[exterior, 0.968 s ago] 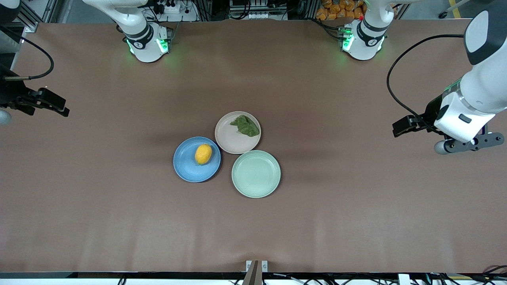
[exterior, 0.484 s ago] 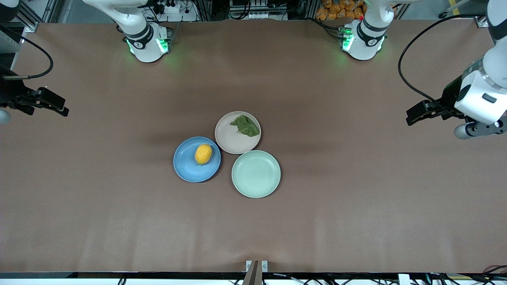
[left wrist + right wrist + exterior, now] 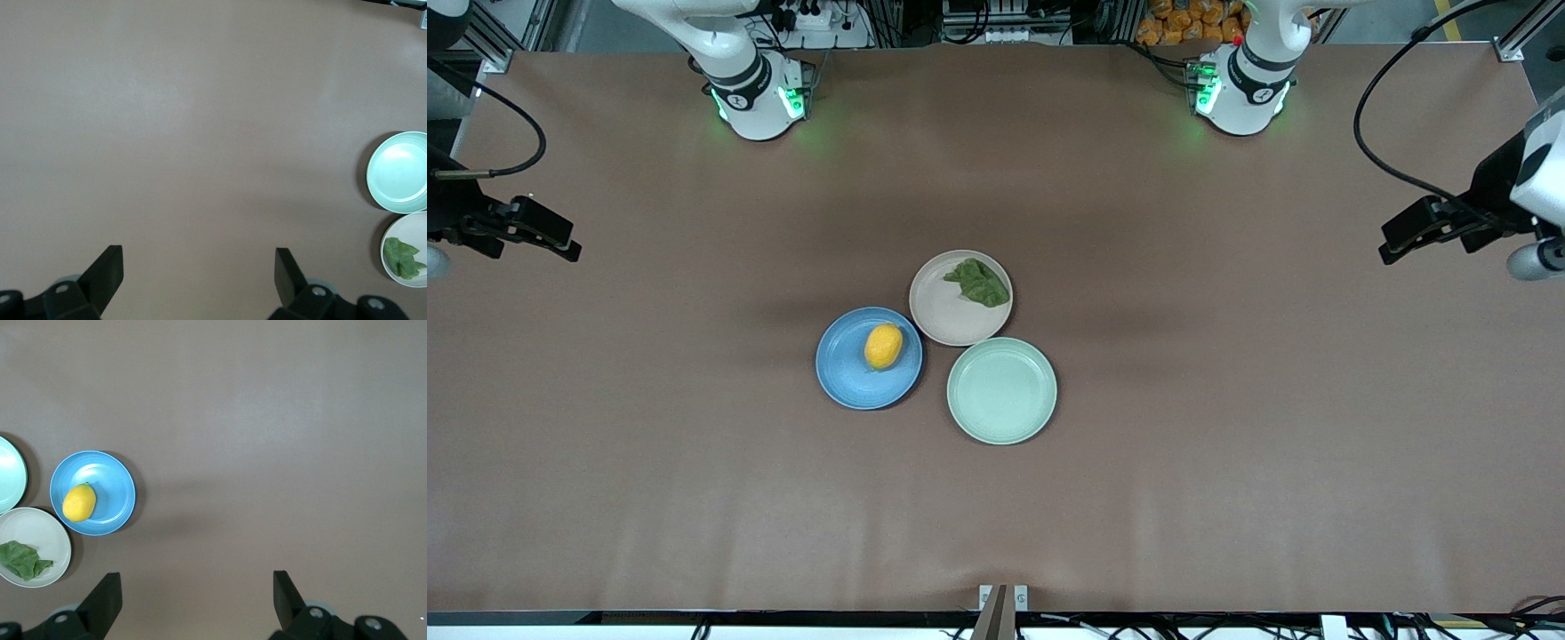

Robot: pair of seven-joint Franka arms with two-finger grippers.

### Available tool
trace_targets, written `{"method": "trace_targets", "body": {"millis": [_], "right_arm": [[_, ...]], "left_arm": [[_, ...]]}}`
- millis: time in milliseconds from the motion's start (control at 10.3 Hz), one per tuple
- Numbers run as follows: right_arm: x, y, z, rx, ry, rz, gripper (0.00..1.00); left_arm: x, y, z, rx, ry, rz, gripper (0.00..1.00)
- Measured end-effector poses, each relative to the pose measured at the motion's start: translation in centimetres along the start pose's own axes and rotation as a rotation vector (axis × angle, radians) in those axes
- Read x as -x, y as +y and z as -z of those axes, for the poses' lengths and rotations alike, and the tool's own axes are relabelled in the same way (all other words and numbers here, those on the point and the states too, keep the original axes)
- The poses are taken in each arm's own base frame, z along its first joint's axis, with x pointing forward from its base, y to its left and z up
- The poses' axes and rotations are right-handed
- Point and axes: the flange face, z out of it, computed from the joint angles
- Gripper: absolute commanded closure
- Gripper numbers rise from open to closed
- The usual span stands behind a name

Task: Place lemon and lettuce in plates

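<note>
The oval lemon (image 3: 883,346) is lying in the matte blue plate (image 3: 845,378); the crinkled lettuce (image 3: 979,282) is lying in the beige plate (image 3: 938,311). The left gripper (image 3: 1392,242) and right gripper (image 3: 565,244) are hovering wide open and empty over the table's ends.

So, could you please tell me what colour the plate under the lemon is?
Blue. The plate holding the lemon shows best in the right wrist view.

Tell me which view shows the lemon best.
The right wrist view: the lemon sits whole and largest in the blue plate, nothing covering it. The front view also shows the lemon whole in that plate, but smaller. The left wrist view misses it, showing only the mint plate and the lettuce.
</note>
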Motion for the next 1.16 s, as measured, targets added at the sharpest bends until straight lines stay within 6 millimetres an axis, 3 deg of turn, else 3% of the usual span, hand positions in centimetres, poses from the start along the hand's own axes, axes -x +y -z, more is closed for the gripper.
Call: {"method": "trace_targets", "body": {"millis": [1161], "right_arm": [[-0.01,0.03,0.01,0.000,0.001,-0.001,0.00]], "left_arm": [[0.50,-0.23,-0.38,-0.029,-0.038,-0.038,0.00]]}}
